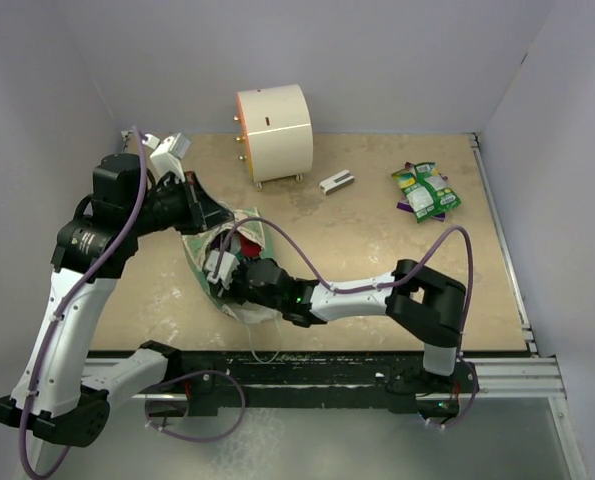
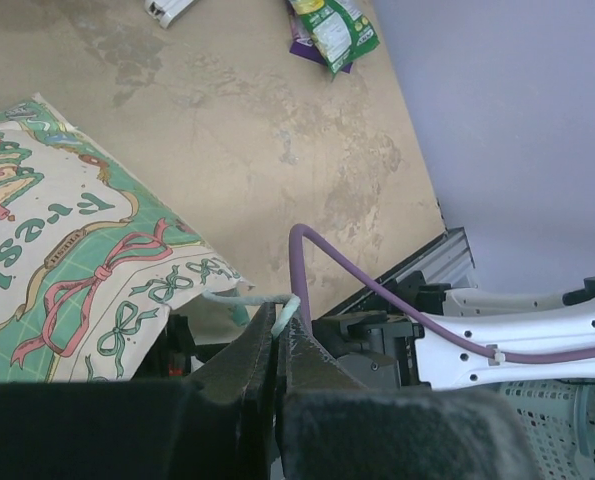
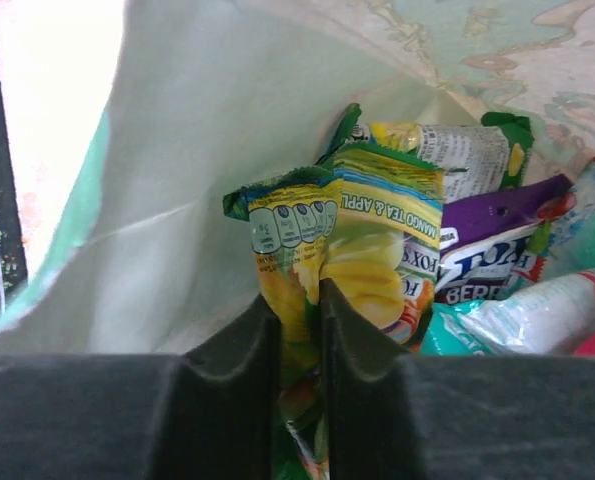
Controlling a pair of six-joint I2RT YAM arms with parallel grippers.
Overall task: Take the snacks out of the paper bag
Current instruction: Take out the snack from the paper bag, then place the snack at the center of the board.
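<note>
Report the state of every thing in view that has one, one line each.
paper bag, on its side, mouth open
left gripper, shut on handle
right gripper, inside bag, shut on green-yellow packet
purple packet, inside bag
packets at far right, out on table

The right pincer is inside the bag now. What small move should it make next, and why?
Probably draw the right pincer back out of the paper bag, kept shut: it already pinches the yellow-green packet, and the left pincer seems to grip the handle, which should steady the bag.
</note>
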